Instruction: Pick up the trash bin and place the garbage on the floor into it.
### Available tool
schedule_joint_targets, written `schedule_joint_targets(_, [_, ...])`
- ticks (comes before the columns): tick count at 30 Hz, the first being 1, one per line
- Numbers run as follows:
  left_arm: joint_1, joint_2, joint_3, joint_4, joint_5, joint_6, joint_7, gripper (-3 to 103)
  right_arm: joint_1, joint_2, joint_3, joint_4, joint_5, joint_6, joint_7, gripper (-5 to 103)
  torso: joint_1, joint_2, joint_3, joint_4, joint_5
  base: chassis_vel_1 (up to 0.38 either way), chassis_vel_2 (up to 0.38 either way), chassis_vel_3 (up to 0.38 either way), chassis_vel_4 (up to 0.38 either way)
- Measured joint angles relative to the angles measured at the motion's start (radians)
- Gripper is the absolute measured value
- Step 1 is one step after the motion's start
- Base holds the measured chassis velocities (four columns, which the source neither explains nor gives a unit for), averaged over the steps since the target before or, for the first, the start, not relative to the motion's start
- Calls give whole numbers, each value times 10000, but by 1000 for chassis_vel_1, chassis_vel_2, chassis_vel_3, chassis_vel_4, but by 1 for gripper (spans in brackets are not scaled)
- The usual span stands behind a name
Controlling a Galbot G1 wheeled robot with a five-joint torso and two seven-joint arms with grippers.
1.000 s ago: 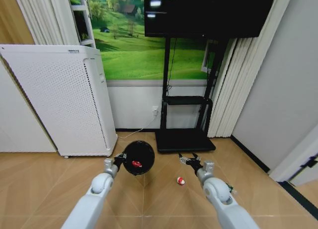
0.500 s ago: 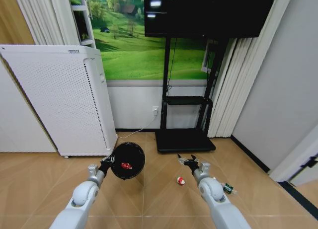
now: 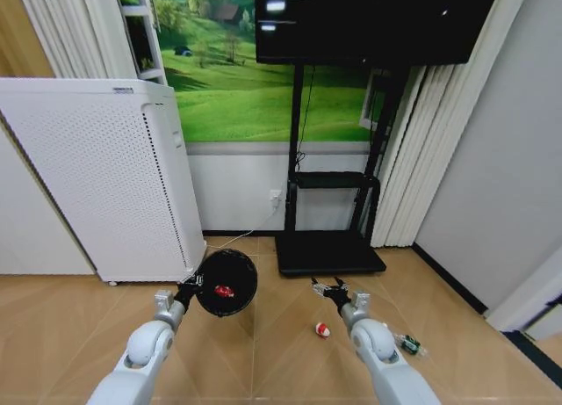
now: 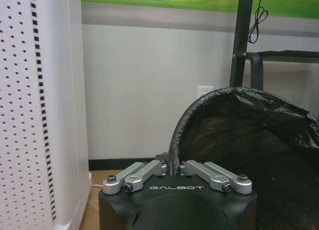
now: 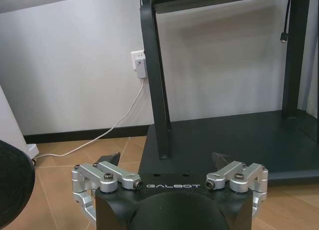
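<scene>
Already your left end effector [image 3: 188, 290] is clamped on the rim of the trash bin [image 3: 226, 282], light, springy mesh; right end effector [image 3: 332, 288] gapes empty, with a red-and-white wrapper [image 3: 322, 329] at its 6 o'clock, likely soft, so pinch mid-body.

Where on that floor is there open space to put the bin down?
Bare floor lies on the robot's left, below the white appliance. It's crowded on the right: a wrapper and bottle flank the open right pincer. The left pincer grips the trash bin.
</scene>
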State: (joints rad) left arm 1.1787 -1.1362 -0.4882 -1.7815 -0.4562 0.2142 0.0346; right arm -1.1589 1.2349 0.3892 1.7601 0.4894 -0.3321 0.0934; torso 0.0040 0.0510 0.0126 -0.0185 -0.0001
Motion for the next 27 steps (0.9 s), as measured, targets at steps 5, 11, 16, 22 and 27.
schedule_joint_targets(5, [36, -13, -23, -102, -12, 29, -58, 4, -26, 49, -54, -44, -85, 318, -9, 100, 1, 0, 0, 2, 0, -127, 124, 116, -112])
schedule_joint_targets(11, [298, -40, -102, -303, -5, 38, -67, 4, -306, 18, 15, 178, -17, 24, -283, 100, 0, 0, -2, 3, 0, -43, 59, 37, -44])
schedule_joint_targets(16, [398, -56, -153, -401, 6, 39, -57, 4, -444, -32, 62, 296, -2, -24, -377, 100, -2, 0, -3, 3, 0, 1, -11, -1, 10])
schedule_joint_targets(22, [520, -77, -206, -514, 17, 38, -50, 4, -543, -64, 72, 402, -1, -26, -377, 100, -1, 0, -3, 4, 0, -49, -66, 48, 67])
schedule_joint_targets(27, [659, -120, -288, -616, 45, 15, -33, 4, -632, -76, 39, 441, -90, 118, -351, 100, -1, 0, -2, 2, 0, -151, -140, 151, 143])
